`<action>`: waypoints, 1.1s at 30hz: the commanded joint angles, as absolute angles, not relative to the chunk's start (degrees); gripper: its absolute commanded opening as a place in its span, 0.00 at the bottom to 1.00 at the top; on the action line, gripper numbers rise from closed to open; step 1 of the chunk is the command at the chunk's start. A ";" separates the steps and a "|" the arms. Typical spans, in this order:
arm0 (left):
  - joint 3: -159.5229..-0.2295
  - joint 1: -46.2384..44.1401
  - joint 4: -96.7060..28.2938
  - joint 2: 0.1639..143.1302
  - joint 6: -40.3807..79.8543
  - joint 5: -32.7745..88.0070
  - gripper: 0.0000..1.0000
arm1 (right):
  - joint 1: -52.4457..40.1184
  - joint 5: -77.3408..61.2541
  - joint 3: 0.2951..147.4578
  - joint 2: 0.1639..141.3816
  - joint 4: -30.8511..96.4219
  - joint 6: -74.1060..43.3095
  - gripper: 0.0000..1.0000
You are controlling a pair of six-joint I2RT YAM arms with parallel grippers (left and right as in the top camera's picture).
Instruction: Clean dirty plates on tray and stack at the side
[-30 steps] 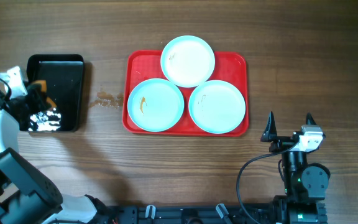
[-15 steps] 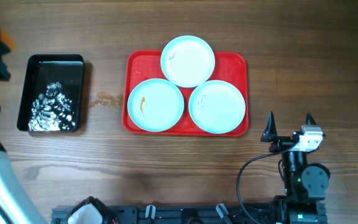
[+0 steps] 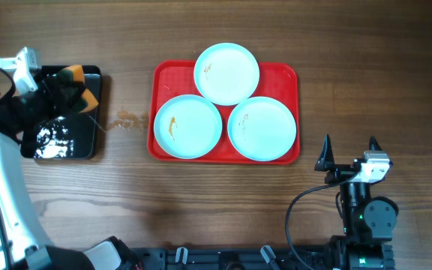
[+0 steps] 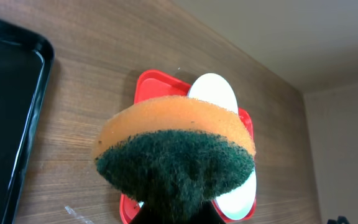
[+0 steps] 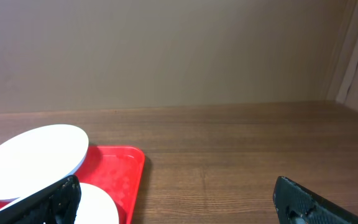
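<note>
Brown-grained wooden table [image 3: 216, 202]. At the left, glossy black tray [image 3: 83, 139], white reflections [image 3: 51, 140] in its near half. Over its far right corner, orange sponge [image 4: 176, 155] with dark green scouring face. Just right of the tray, brownish smear [image 3: 130, 120] on the wood.

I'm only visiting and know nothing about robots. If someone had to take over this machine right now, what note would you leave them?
The left tool is shut on the sponge, orange with a green scouring side, and is over the black tray.
The right tool is open and empty, apart from the red tray.
All three plates lie on the red tray. The left plate has a clear brown-orange smear, the far plate a small mark, and the right plate faint specks.
Done: sponge in grip.
Left: wipe every plate, then stack them beside the tray.
</note>
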State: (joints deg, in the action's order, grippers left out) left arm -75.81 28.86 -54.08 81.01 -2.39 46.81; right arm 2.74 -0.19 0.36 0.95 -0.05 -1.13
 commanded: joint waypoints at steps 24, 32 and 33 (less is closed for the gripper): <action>-75.16 32.71 -40.47 88.05 -7.18 21.71 0.04 | 3.07 -0.03 0.30 0.80 -0.36 -0.16 1.00; -75.46 33.41 -40.25 87.42 2.46 35.40 0.04 | 3.07 -0.01 0.30 0.80 -0.71 -0.12 1.00; -75.46 33.41 -39.64 86.87 2.44 41.28 0.04 | 3.07 -0.78 0.30 0.80 -1.41 -0.95 1.00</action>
